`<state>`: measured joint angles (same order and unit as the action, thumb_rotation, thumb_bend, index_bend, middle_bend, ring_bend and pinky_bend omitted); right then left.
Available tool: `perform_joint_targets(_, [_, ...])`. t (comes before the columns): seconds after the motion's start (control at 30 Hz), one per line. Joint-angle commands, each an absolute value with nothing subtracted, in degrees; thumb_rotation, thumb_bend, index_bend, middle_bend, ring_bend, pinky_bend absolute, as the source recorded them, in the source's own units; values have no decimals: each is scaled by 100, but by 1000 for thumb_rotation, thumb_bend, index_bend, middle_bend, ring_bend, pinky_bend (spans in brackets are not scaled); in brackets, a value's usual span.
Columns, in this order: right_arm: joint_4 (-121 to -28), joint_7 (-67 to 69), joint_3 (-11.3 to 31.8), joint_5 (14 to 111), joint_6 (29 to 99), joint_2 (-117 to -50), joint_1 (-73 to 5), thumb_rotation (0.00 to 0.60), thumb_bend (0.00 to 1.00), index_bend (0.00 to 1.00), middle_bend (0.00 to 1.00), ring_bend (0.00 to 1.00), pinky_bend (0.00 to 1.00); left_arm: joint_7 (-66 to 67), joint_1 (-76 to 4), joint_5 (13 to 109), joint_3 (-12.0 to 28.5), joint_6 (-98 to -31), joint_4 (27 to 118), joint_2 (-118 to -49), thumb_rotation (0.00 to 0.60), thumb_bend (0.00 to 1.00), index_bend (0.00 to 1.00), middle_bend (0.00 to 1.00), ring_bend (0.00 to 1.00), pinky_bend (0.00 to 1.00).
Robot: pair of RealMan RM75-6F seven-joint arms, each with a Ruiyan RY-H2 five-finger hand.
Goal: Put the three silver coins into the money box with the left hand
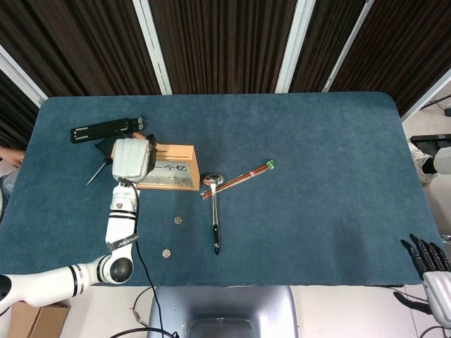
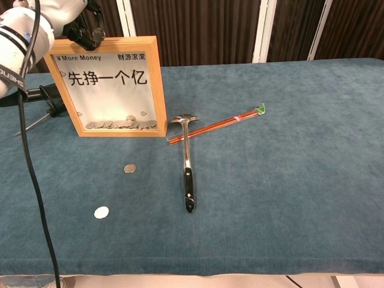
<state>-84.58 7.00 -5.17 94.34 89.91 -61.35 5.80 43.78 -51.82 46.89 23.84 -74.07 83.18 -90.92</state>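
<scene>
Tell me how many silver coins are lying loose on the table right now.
2. One coin lies just in front of the money box; the other coin sits nearer the table's front edge. A third may be hidden in the left robot hand above the box.

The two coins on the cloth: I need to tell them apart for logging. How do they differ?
The nearer coin looks bright white-silver; the farther coin looks duller and greyer. The nearer coin lies close to the table's front edge and further left; the farther coin lies closer to the money box. Both lie flat on the blue cloth, apart, untouched by either hand.
</scene>
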Motion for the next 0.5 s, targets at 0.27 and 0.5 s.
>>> perform_joint_targets(0.27, [-8475,688,-518,9428,8965,-6125,573,600,53,0,0,0,0,4361,-5210,4754,2365,-7494,8234,-9105,600,402,521,1000,1000,1000])
perform_joint_targets(0.5, [-8478,689,-513,9422,8973,-6124,578,600,53,0,0,0,0,4394,-5205,4709,2345,-7482,8254,-9093,600,402,522,1000,1000,1000])
